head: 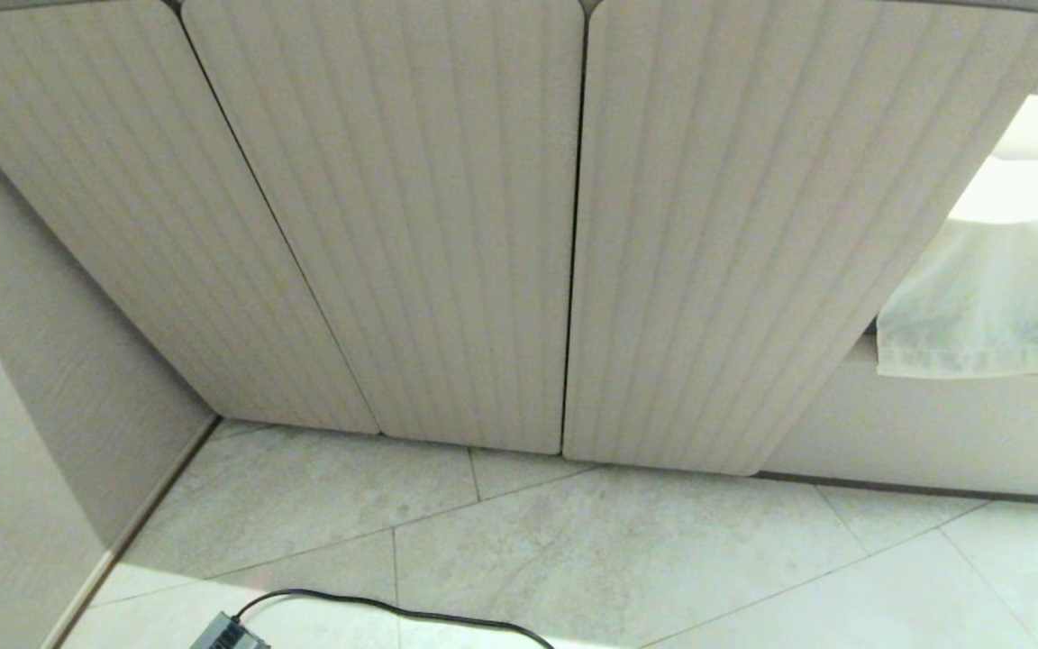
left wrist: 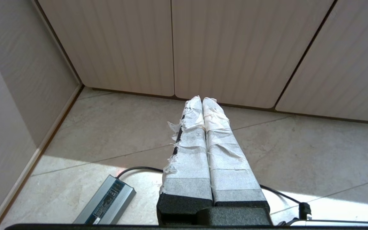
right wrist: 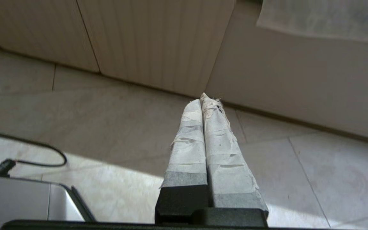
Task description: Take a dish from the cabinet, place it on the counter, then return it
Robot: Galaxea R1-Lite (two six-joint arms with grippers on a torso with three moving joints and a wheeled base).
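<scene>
The cabinet (head: 447, 225) fills the head view with 3 ribbed doors, all closed. The dish is not visible in any view; it is presumably behind one of the doors, which one cannot be told. The floor and a cloth-draped ledge are in view.

Risks, judged from this: neither arm can reach the dish until a door is opened, and the doors show no handle, so a closed gripper may slip on the rounded edge. A black cable (head: 411, 615) runs across the floor (head: 627, 550) at 6 o'clock in the head view, ending at a grey power brick (left wrist: 107, 206) by the left side; driving the base could snag or roll over it. A pale cloth (head: 987, 297) hangs at 3 o'clock and could catch the right arm if it swings wide.

Left gripper (left wrist: 202, 99): low, aimed at the foot of the doors, taped fingers (left wrist: 190, 150) pressed together, empty, apart from the doors.

Right gripper (right wrist: 204, 99): low too, aimed at the corner where the rightmost door meets a plain panel (right wrist: 299, 86), jaws together, nothing held.
</scene>
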